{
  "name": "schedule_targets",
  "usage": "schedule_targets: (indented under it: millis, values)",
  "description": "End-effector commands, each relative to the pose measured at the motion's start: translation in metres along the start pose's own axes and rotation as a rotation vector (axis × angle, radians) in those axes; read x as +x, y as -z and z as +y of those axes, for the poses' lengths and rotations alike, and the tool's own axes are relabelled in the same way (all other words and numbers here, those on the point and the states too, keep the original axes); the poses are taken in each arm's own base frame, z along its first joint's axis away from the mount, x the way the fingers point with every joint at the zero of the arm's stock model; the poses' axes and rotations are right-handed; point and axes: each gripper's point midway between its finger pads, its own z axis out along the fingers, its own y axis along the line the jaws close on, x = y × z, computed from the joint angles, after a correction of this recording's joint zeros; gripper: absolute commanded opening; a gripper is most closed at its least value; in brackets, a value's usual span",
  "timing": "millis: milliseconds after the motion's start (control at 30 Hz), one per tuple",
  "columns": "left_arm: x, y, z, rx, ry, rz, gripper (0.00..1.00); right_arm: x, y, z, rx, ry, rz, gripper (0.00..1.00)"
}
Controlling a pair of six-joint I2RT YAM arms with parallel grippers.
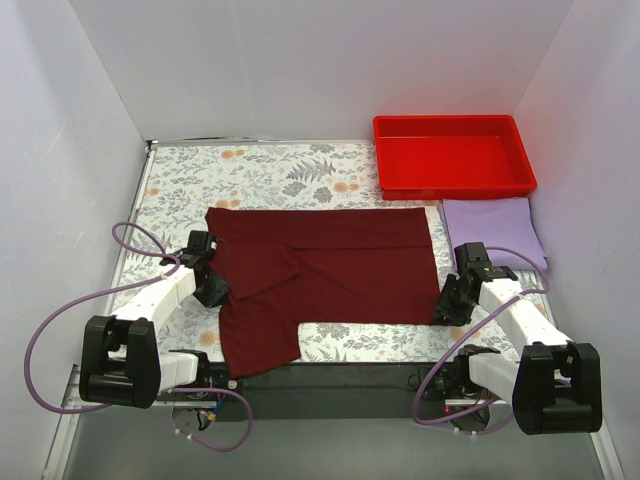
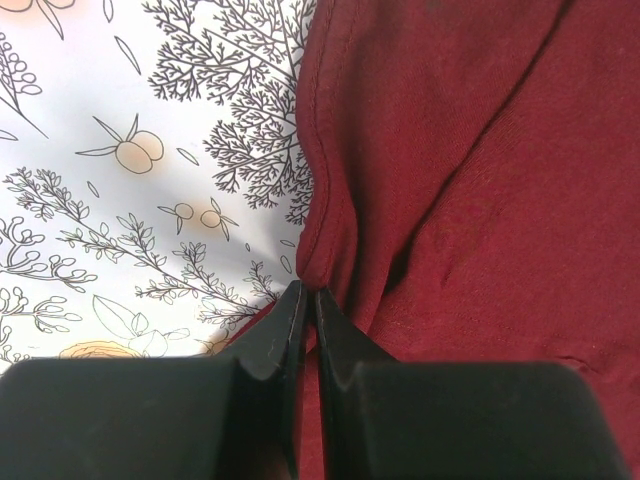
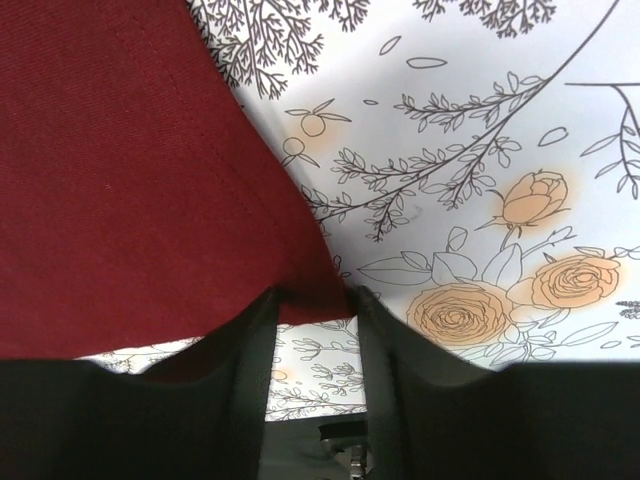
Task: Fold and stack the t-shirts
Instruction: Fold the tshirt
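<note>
Floral tbl cover (image 1: 260, 175); maroon tee (image 1: 340, 265) soft, creased, L-shaped.

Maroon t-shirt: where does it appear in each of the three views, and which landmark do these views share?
Top external: the maroon t-shirt lies spread across the centre.
Left wrist: it fills the right half.
Right wrist: it fills the upper left, with one corner pointing to the bottom centre.
Shared landmark: the floral table cover beside the shirt's edge.
</note>
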Motion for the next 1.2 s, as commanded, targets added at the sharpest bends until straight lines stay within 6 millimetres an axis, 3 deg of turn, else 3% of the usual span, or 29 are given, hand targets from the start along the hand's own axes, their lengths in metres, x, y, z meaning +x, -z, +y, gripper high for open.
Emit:
schedule_targets:
  millis: [0, 67, 200, 433, 633, 767, 900, 1167]
  values:
    - [-0.002, 0.003, -0.003, 0.023, -0.001, -0.018, 0.0, 0.004, -0.008, 0.004, -0.031, -0.027, 0.016, 0.38]
    - [-0.001, 0.003, -0.003, 0.02, -0.002, -0.012, 0.0, 0.004, -0.008, 0.005, -0.035, -0.03, 0.016, 0.31]
    - [-0.005, 0.015, -0.006, 0.025, -0.004, -0.01, 0.0, 0.001, -0.004, 0.007, -0.041, -0.032, 0.005, 0.02]
    - [-0.029, 0.051, -0.011, 0.051, 0.002, -0.087, 0.0, -0.019, 0.022, 0.018, -0.073, 0.008, -0.028, 0.01]
    - [-0.036, 0.057, -0.014, 0.023, -0.022, -0.068, 0.0, -0.04, 0.04, 0.034, -0.106, 0.08, -0.03, 0.01]
    - [-0.049, 0.069, -0.023, 0.051, -0.026, -0.086, 0.0, -0.068, 0.055, 0.046, -0.115, 0.142, -0.084, 0.01]
    - [-0.063, 0.078, -0.035, 0.071, -0.029, -0.092, 0.0, -0.089, 0.06, 0.057, -0.128, 0.178, -0.099, 0.01]
    - [-0.091, 0.073, -0.046, 0.063, -0.03, -0.085, 0.0, -0.124, 0.056, 0.069, -0.114, 0.236, -0.094, 0.01]
